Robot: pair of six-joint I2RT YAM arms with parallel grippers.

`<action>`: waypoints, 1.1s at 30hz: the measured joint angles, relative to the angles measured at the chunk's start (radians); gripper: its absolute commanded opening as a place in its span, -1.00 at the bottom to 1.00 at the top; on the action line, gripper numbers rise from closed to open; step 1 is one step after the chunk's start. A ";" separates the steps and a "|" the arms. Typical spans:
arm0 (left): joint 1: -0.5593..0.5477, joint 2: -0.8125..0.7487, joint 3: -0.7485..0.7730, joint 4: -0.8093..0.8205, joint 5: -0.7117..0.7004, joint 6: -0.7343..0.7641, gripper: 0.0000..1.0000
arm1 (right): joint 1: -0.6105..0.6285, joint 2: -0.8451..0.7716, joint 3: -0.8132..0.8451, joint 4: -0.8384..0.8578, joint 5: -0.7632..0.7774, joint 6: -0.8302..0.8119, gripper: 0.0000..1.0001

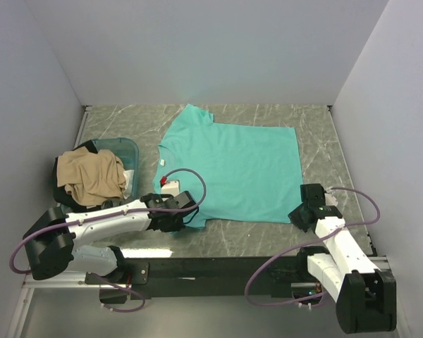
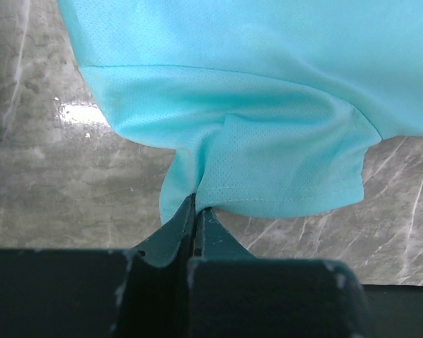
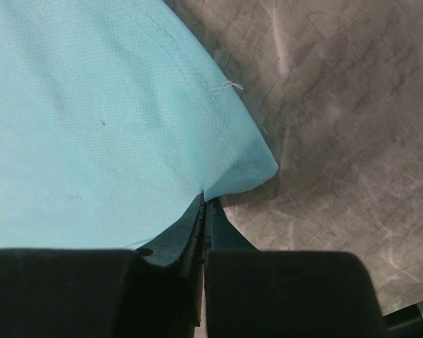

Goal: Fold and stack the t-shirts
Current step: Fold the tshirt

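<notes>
Marble table, teal t-shirt edge in left pincer, right pincer

**Teal shirt flat, the others heaped**

The teal t-shirt lay spread flat with its neck to the left and its near sleeve bunched. Left of it, the tan t-shirt sat crumpled atop a dark t-shirt.

1. Far side: the teal t-shirt's far sleeve reaches the back wall, with a narrow bare strip right of it; a pincer could pass there.
2. Left: the tub, heaped with a tan t-shirt, stands in the way, left of my left pincer.
3. Right: a narrow bare band beside the teal t-shirt; my right pincer sits at its near end.
4. Near: open table between my pincers.
</notes>
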 measured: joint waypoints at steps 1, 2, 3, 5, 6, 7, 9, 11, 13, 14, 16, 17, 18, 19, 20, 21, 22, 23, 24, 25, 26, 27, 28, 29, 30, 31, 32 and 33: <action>0.002 0.000 0.000 0.000 0.000 0.001 -0.99 | 0.000 0.005 0.002 0.001 0.000 -0.006 -1.00; 0.004 0.000 0.000 0.000 -0.001 0.001 -0.99 | 0.000 0.006 0.005 0.002 0.000 -0.012 -1.00; 0.006 0.000 0.001 0.000 -0.002 0.003 -0.99 | 0.000 0.005 0.006 0.002 0.000 -0.018 -1.00; 0.011 0.000 0.004 -0.002 -0.005 0.009 -0.99 | 0.000 0.003 0.010 0.001 0.000 -0.026 -1.00; 0.014 0.000 0.008 -0.003 -0.006 0.012 -0.99 | 0.000 0.002 0.014 0.000 -0.001 -0.032 -1.00; 0.018 0.000 0.016 -0.004 -0.008 0.018 -0.99 | 0.000 0.000 0.021 -0.002 -0.001 -0.037 -1.00; 0.027 0.000 0.033 -0.005 -0.016 0.029 -0.99 | 0.000 -0.005 0.040 -0.005 -0.001 -0.048 -1.00; 0.041 0.006 0.060 -0.010 -0.034 0.042 -0.99 | 0.000 -0.008 0.067 -0.008 -0.002 -0.064 -1.00; 0.057 0.011 0.085 -0.012 -0.050 0.058 -0.99 | 0.000 -0.005 0.099 -0.008 -0.004 -0.081 -1.00; 0.066 0.013 0.095 -0.012 -0.055 0.066 -0.99 | 0.000 0.002 0.117 -0.010 -0.004 -0.092 -1.00; 0.089 0.018 0.121 -0.011 -0.068 0.090 -0.99 | 0.000 0.026 0.157 -0.010 -0.005 -0.111 -1.00; 0.100 0.021 0.132 -0.008 -0.074 0.104 -0.99 | 0.000 0.039 0.175 -0.008 -0.006 -0.120 -1.00; 0.113 0.027 0.146 -0.006 -0.083 0.119 -0.99 | 0.000 0.049 0.188 -0.006 -0.008 -0.127 -1.00; 0.123 0.033 0.159 -0.003 -0.089 0.134 -0.99 | 0.000 0.061 0.202 -0.005 -0.009 -0.135 -1.00; 0.136 0.043 0.177 0.001 -0.095 0.150 -0.99 | 0.000 0.074 0.215 -0.002 -0.010 -0.143 -1.00; 0.146 0.055 0.194 0.005 -0.103 0.165 -0.99 | 0.000 0.085 0.226 0.000 -0.010 -0.148 -1.00; 0.154 0.066 0.206 0.010 -0.109 0.176 -0.99 | 0.000 0.101 0.240 0.001 -0.011 -0.154 -1.00; 0.163 0.080 0.221 0.019 -0.116 0.189 -0.99 | 0.000 0.113 0.251 0.002 -0.011 -0.158 -1.00; 0.171 0.100 0.238 0.024 -0.127 0.203 -0.99 | 0.000 0.127 0.263 0.006 -0.011 -0.163 -1.00; 0.178 0.117 0.251 0.029 -0.137 0.215 -0.99 | 0.000 0.142 0.274 0.013 -0.012 -0.168 -1.00; 0.185 0.132 0.264 0.032 -0.143 0.225 -0.99 | 0.000 0.153 0.283 0.019 -0.012 -0.172 -1.00; 0.188 0.141 0.275 0.037 -0.151 0.237 -0.99 | 0.000 0.167 0.293 0.027 -0.012 -0.175 -1.00; 0.199 0.164 0.287 0.045 -0.158 0.248 -0.99 | 0.000 0.177 0.301 0.031 -0.012 -0.177 -1.00; 0.209 0.179 0.299 0.051 -0.164 0.266 -0.99 | 0.000 0.186 0.309 0.035 -0.013 -0.179 -1.00; 0.216 0.190 0.308 0.055 -0.168 0.276 -0.99 | 0.000 0.195 0.317 0.039 -0.013 -0.184 -1.00; 0.224 0.202 0.319 0.059 -0.172 0.290 -0.99 | 0.000 0.202 0.322 0.045 -0.013 -0.187 -1.00; 0.232 0.211 0.330 0.064 -0.176 0.303 -0.99 | 0.000 0.212 0.332 0.045 -0.012 -0.193 -1.00; 0.238 0.219 0.340 0.066 -0.181 0.315 -0.99 | 0.000 0.222 0.340 0.047 -0.011 -0.198 -1.00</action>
